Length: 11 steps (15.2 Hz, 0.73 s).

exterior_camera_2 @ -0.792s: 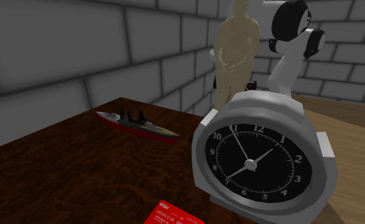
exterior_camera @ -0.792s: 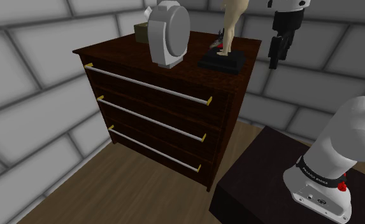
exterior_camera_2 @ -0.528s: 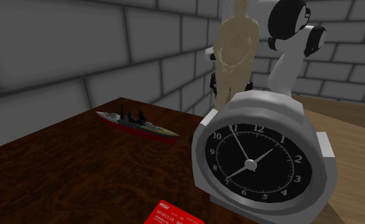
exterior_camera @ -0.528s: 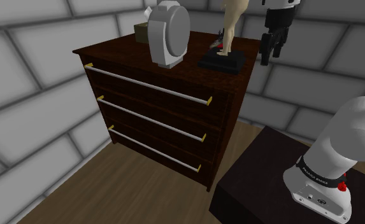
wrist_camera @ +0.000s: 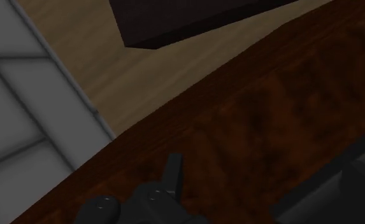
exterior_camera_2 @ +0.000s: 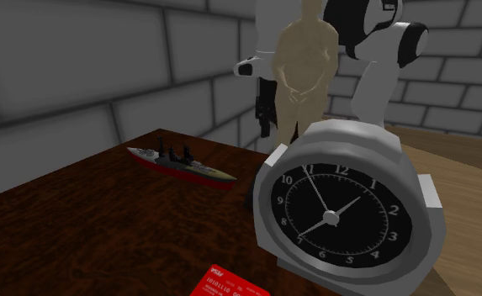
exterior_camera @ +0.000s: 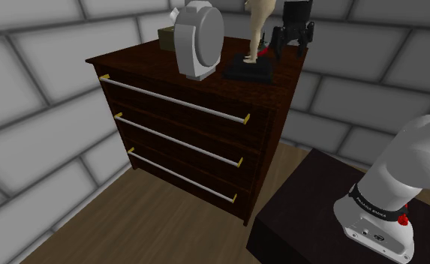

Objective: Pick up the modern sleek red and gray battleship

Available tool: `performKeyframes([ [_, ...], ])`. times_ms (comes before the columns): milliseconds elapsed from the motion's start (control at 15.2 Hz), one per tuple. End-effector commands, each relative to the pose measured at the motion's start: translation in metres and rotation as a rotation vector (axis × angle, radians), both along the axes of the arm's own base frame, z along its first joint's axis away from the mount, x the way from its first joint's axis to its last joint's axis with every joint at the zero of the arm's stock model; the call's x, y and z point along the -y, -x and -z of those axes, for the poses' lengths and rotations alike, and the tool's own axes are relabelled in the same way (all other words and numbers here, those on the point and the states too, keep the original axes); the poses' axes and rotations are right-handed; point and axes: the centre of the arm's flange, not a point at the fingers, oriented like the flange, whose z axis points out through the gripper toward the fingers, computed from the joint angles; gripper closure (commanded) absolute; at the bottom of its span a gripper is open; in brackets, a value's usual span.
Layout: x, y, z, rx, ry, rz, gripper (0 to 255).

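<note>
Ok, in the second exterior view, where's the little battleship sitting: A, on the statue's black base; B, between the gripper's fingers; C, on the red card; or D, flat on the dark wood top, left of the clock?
D: the battleship lies directly on the dark wooden dresser top, to the left of the clock in that view and apart from it.

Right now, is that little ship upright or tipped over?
Upright: the battleship rests on its red hull on the dresser top, grey masts pointing up.
</note>
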Motion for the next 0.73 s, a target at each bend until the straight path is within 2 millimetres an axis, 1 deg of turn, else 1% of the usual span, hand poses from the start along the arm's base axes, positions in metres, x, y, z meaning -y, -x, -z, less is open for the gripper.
performKeyframes([
  [0, 0.009, -0.024, -0.003, 0.012, -0.002, 0.077, 0],
  [330, 0.037, -0.08, -0.014, 0.041, -0.005, 0.259, 0],
  [660, 0.075, -0.129, -0.026, 0.07, -0.009, 0.442, 0],
])
